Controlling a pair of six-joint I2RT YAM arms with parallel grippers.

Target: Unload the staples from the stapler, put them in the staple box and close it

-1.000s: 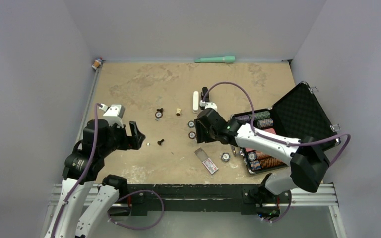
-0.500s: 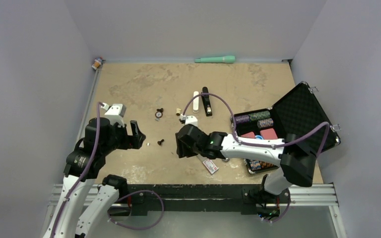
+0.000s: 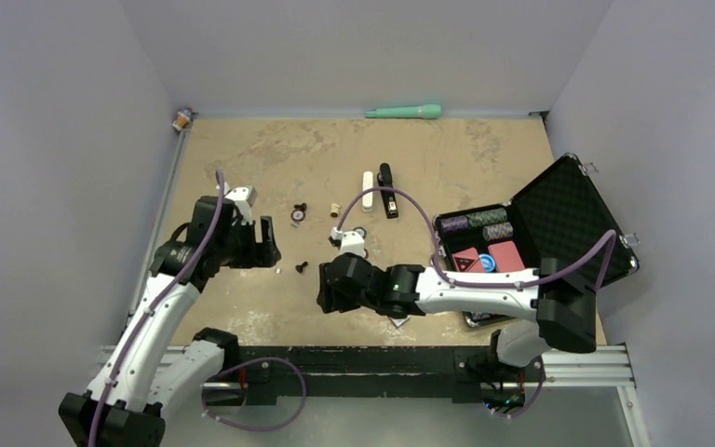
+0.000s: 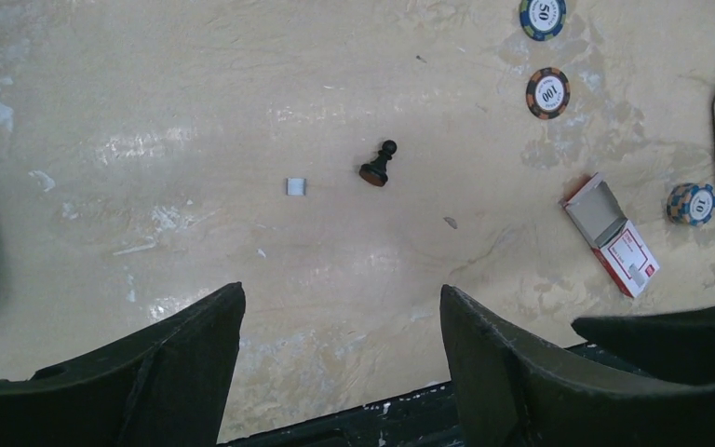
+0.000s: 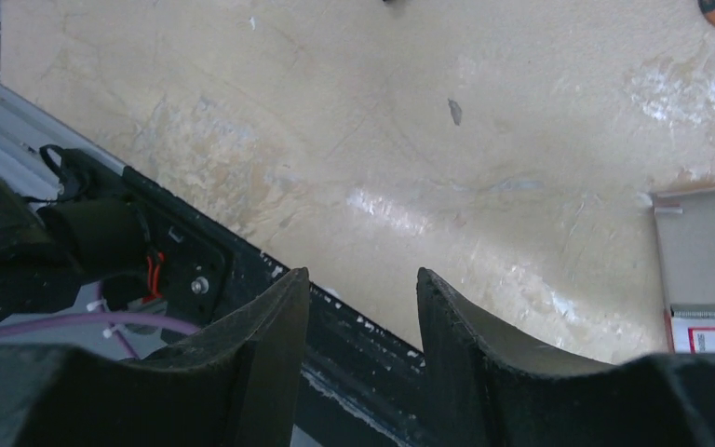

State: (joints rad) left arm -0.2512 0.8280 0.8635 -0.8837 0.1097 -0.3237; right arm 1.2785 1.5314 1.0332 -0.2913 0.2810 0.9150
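Note:
The slim black stapler lies at mid-table beside a white bar, and neither gripper touches it. Any staples inside it are hidden. A tiny silvery block rests left of a black pawn; I cannot tell whether it is staples. My left gripper hovers open over bare table, just near of that block, also seen as the left gripper from above. My right gripper is open and holds nothing, low over the table's front part, well away from the stapler; it is the right gripper in the top view.
An open black case with poker chips stands at the right. Loose chips and a small red-and-white box lie in front of it. A green tube lies along the back wall. Bare table is under my right fingers.
My right arm has swung away from the stapler, toward the front and left, uncovering it. My left arm has reached forward and to the right, its jaws slightly narrower.

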